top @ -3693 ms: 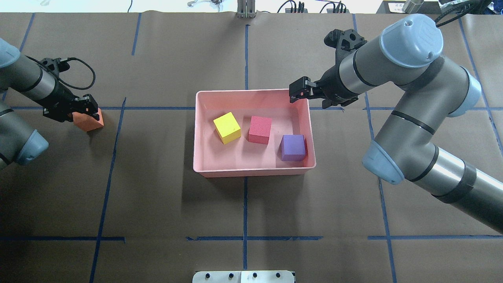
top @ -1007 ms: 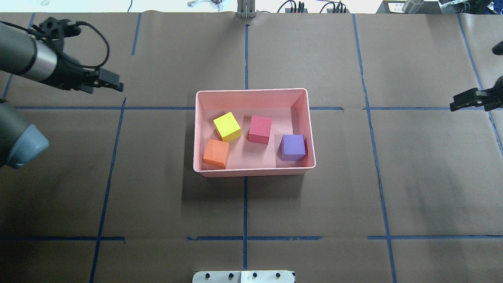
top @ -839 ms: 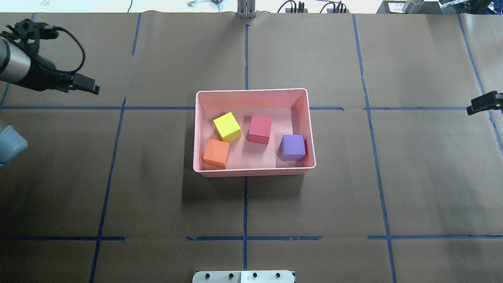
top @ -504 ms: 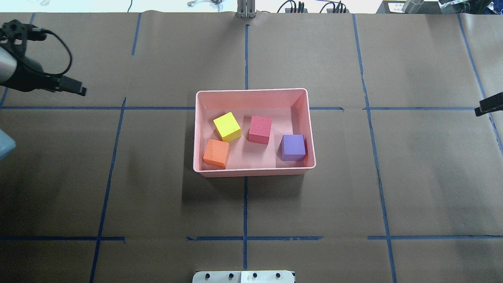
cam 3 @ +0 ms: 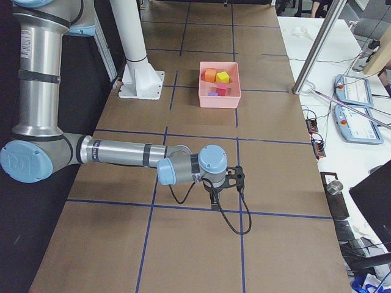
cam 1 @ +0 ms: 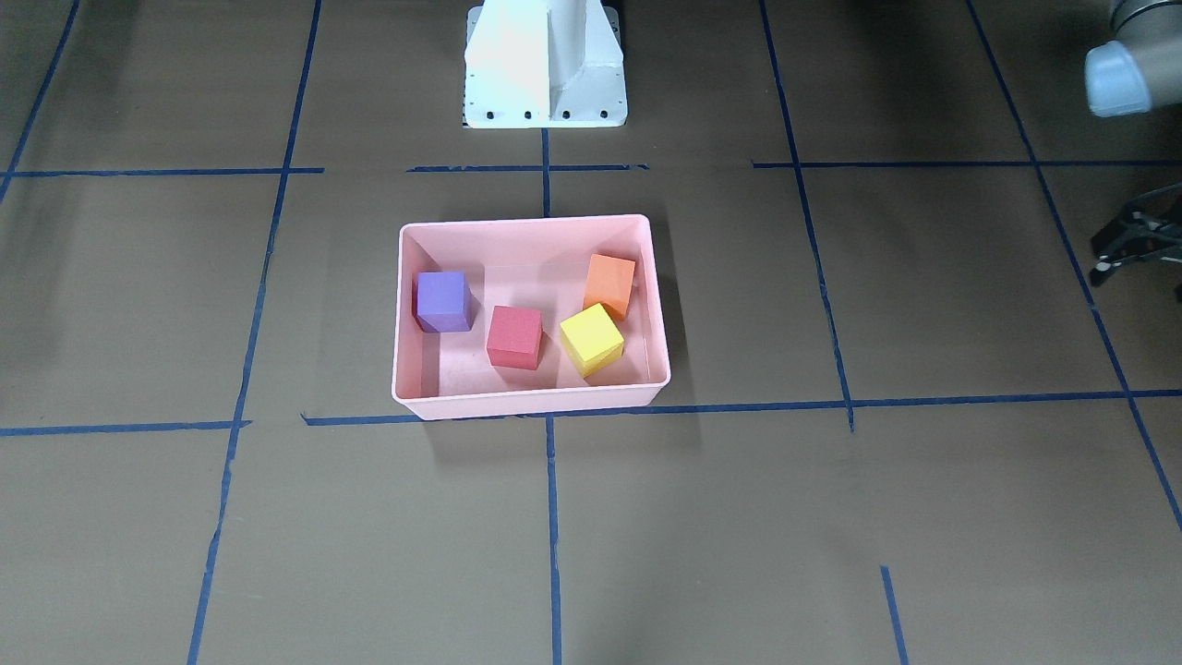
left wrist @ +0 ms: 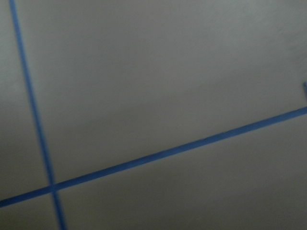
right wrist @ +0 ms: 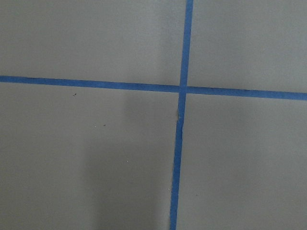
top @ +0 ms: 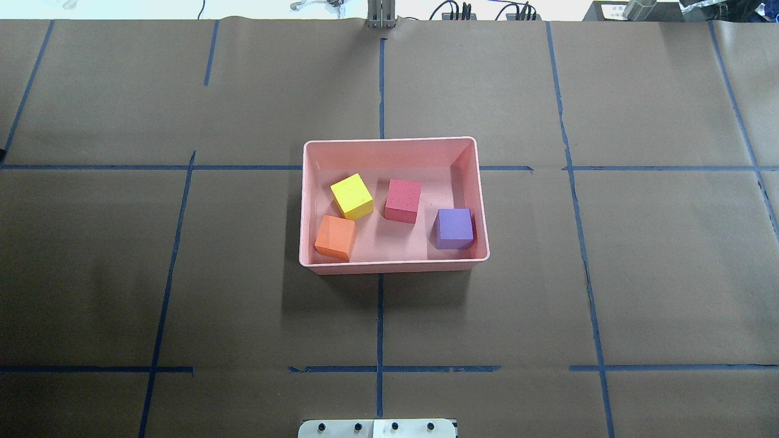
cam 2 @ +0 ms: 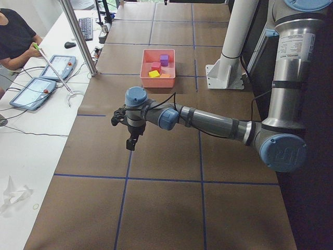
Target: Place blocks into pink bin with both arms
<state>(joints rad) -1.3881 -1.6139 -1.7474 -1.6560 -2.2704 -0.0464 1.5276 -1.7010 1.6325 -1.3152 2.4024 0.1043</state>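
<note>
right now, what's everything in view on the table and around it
pink bin: one, pale pink, table centre
yellow block: one, in bin
red block: one, in bin
purple block: one, in bin
orange block: one, in bin, beside yellow
table: one, brown cover
tape lines: several, blue, grid on table
pedestal: one, white, robot side
tablets: two, grey, side bench
person: one, dark top, at bench
left arm: one, grey, over table's left end, jaws down, state unclear
right arm: one, grey, right end, jaws down, state unclear
</note>
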